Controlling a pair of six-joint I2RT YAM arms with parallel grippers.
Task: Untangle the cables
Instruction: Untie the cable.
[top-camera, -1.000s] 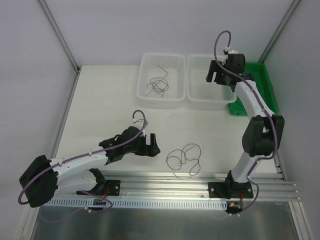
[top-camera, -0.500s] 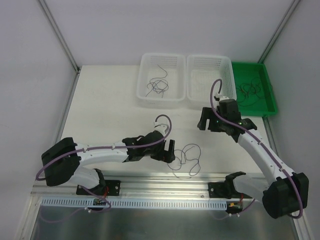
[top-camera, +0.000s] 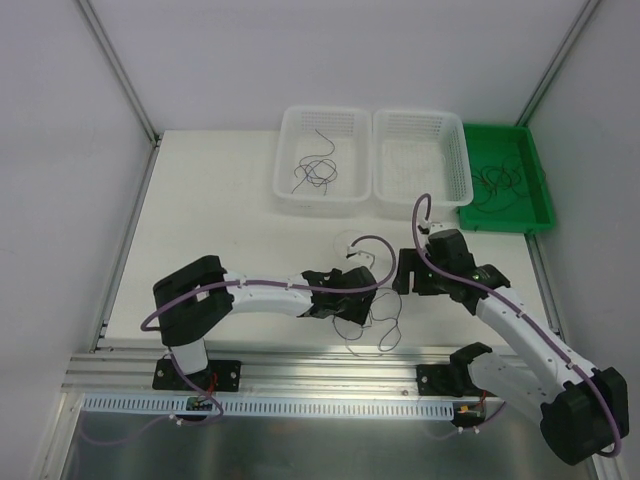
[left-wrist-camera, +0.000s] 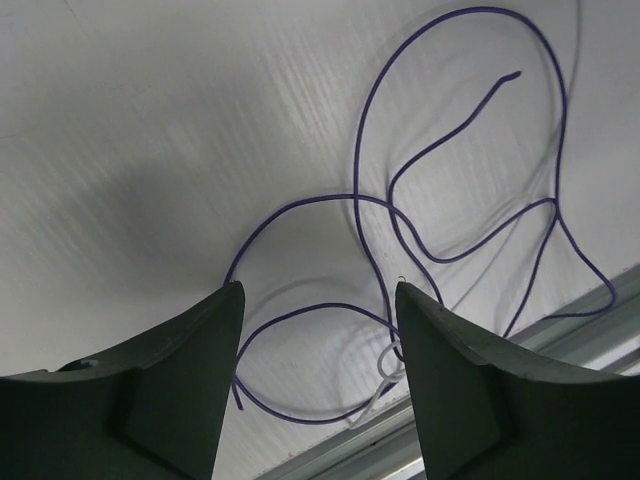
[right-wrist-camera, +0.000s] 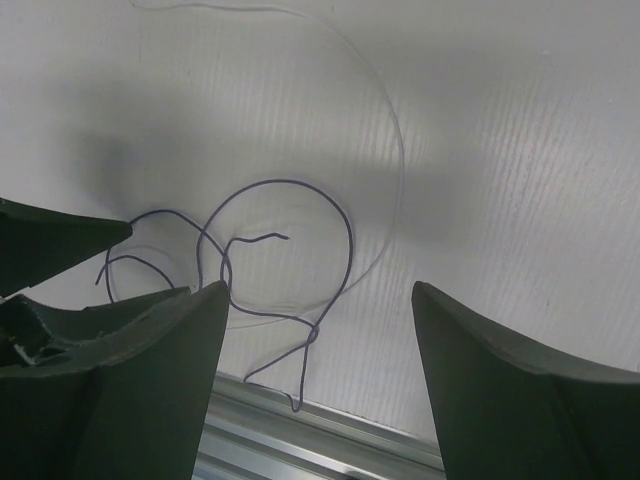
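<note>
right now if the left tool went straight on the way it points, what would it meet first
Most likely the cables: their loops lie on the table straight ahead of the open left tool. Nothing else shows in that line, though depth is hard to judge.

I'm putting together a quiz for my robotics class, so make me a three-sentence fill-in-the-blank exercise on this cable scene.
1. The left gripper and the right gripper both hang ____ over the tangled cables.
2. The tray at the far right is coloured ____.
3. Of the two white baskets, dark wires show only in the ____ one.
Missing words: open; green; left.
</note>
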